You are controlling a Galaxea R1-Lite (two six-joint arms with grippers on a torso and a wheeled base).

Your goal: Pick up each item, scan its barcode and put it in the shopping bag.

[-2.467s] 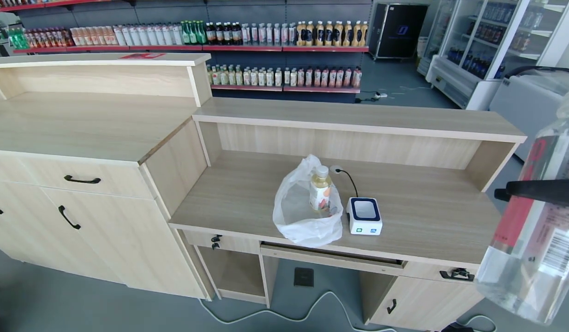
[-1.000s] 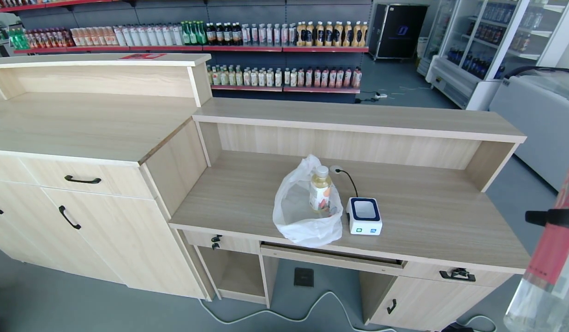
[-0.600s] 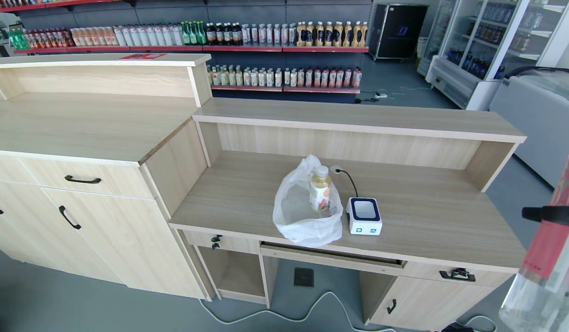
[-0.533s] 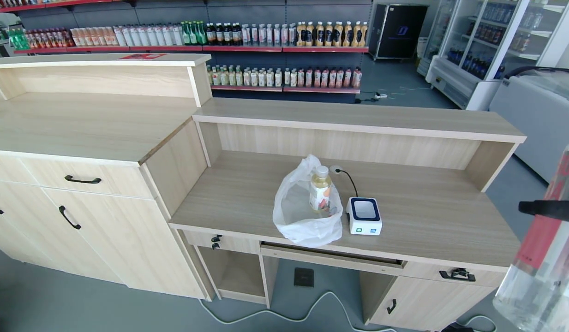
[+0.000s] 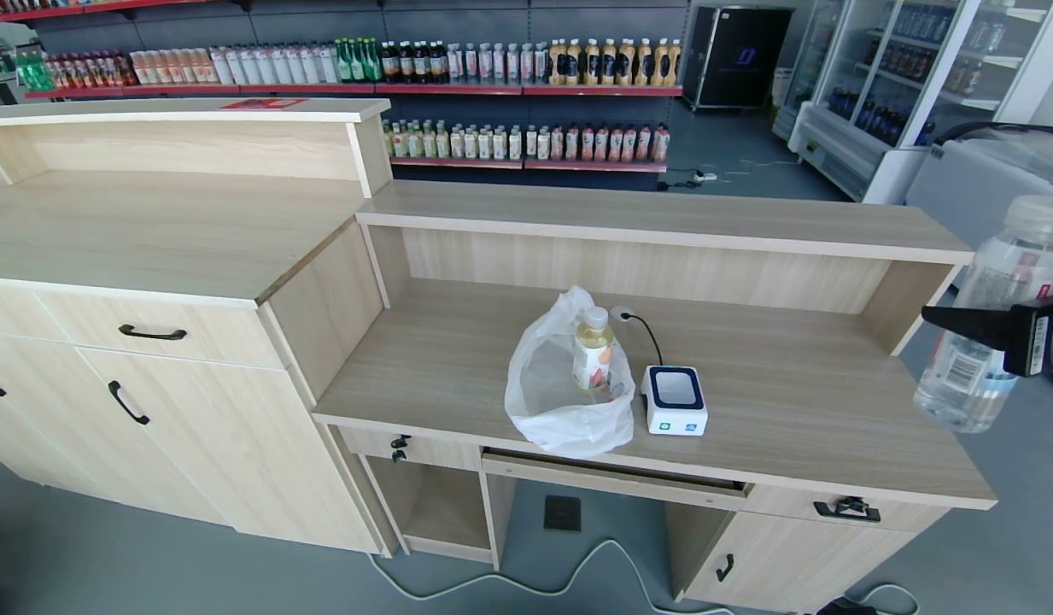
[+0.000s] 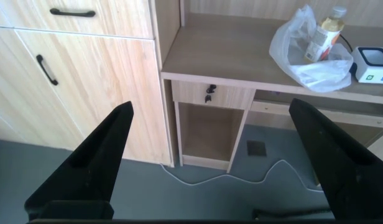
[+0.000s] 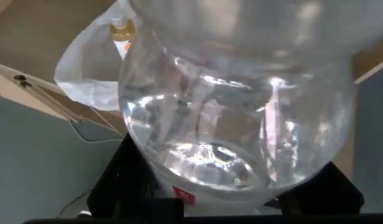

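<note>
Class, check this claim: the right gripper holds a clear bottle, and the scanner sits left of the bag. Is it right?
No. The scanner sits right of the bag, not left, as the head view shows. The right gripper does hold the clear bottle.

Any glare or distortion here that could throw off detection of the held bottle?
Right wrist view: the water bottle sits close to the lens, bright highlights on its curved shoulder, the scene behind warped through it; the shopping bag shows unwarped beside it. Head view: even light on the counter, no hot spots; the clear bottle reads faint against the pale freezer behind.
</note>
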